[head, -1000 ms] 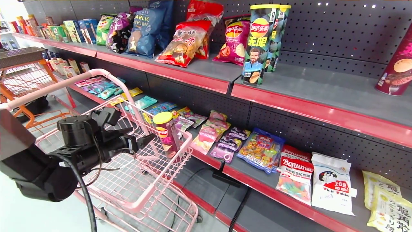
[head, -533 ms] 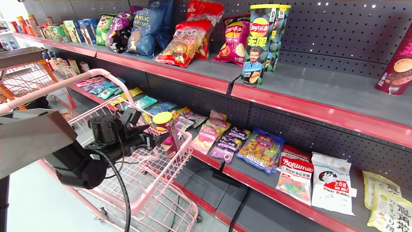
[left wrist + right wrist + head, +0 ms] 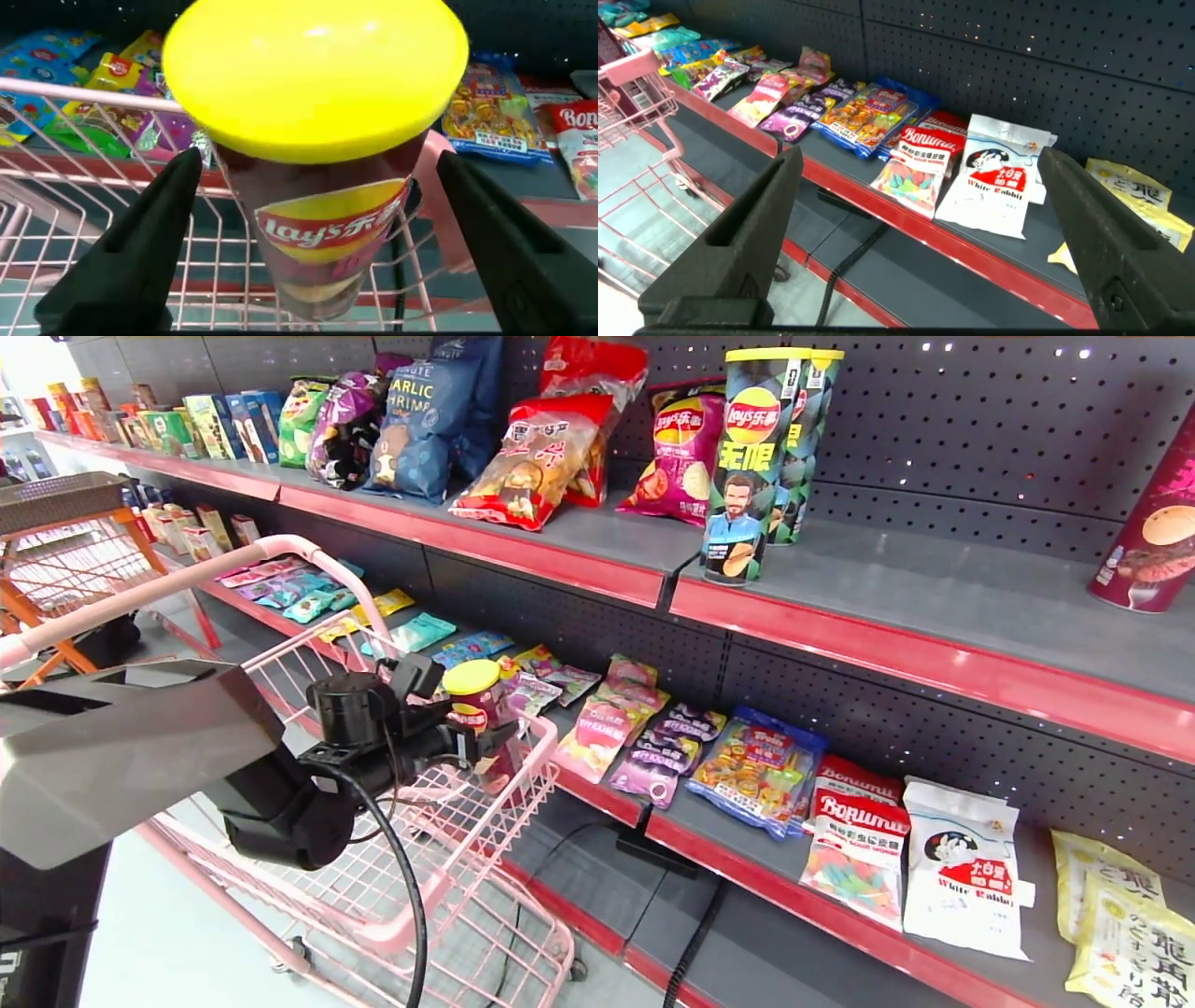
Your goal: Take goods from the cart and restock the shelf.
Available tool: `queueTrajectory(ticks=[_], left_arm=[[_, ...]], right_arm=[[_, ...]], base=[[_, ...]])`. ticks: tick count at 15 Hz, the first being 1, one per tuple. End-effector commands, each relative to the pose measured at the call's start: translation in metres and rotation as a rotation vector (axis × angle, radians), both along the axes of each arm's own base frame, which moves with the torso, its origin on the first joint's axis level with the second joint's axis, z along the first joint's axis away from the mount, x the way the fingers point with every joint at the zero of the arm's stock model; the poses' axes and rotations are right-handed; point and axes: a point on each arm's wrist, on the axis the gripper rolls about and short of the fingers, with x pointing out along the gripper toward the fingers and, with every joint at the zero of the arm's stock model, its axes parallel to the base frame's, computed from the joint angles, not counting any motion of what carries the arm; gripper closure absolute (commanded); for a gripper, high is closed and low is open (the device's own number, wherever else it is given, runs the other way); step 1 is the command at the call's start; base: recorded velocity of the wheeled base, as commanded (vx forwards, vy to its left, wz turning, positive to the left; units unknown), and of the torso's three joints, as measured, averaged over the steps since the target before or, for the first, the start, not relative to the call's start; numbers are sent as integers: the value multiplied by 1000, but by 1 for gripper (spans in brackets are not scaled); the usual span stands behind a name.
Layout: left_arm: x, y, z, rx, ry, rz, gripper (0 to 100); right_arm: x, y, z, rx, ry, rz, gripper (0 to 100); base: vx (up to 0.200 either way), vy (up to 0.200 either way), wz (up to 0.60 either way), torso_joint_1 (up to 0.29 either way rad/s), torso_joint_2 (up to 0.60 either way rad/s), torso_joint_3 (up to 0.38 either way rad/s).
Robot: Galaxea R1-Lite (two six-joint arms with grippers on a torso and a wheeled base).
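A maroon chip can with a yellow lid (image 3: 473, 695) stands upright in the front corner of the pink cart (image 3: 425, 905). My left gripper (image 3: 485, 735) is level with the can's upper half. In the left wrist view the can (image 3: 322, 224) stands between the two black fingers (image 3: 140, 252) of the left gripper (image 3: 318, 163), which is open and spread wide, not pressing on it. My right gripper (image 3: 920, 159) is open and empty, out in front of the lower shelf (image 3: 906, 243). The upper shelf (image 3: 934, 588) holds tall dark green chip cans (image 3: 752, 467).
Snack bags (image 3: 523, 457) fill the upper shelf's left part; bare grey board lies right of the green cans, up to a maroon can (image 3: 1148, 532). Candy bags (image 3: 756, 765) cover the lower shelf. An orange cart (image 3: 65, 551) stands at the far left.
My left arm has pushed forward over the cart toward the shelf. Its open gripper, short of the yellow-lidded can before, now has its fingers on either side of it. The can has not moved.
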Motion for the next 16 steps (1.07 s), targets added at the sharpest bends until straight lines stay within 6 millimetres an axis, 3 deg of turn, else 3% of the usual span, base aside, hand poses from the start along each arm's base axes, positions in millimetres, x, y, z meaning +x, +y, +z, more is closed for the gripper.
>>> queueTrajectory(ticks=[1, 5, 6, 9, 11, 13, 16], left_arm=[[4, -2, -4, -2, 0, -2, 0], [11, -7, -5, -4, -14, -10, 0], [10, -8, -6, -2, -10, -7, 100], [9, -11, -2, 10, -20, 51, 100], [7, -8, 11, 0, -41, 68, 100], [-2, -2, 36, -1, -38, 81, 100], [-47, 17, 89, 7, -7, 105, 100]], right_arm=[[0, 0, 0, 0, 1, 0, 0], [0, 0, 0, 0, 1, 0, 0], [0, 0, 0, 0, 1, 0, 0], [0, 0, 0, 0, 1, 0, 0], [0, 0, 0, 0, 1, 0, 0], [0, 0, 0, 0, 1, 0, 0], [0, 0, 0, 1, 1, 0, 0]], base=[[0, 0, 0, 0, 0, 0], [0, 0, 0, 0, 0, 0], [0, 0, 0, 0, 0, 0], [0, 0, 0, 0, 0, 0], [0, 0, 0, 0, 0, 0], [0, 0, 0, 0, 0, 0], [0, 0, 0, 0, 0, 0]])
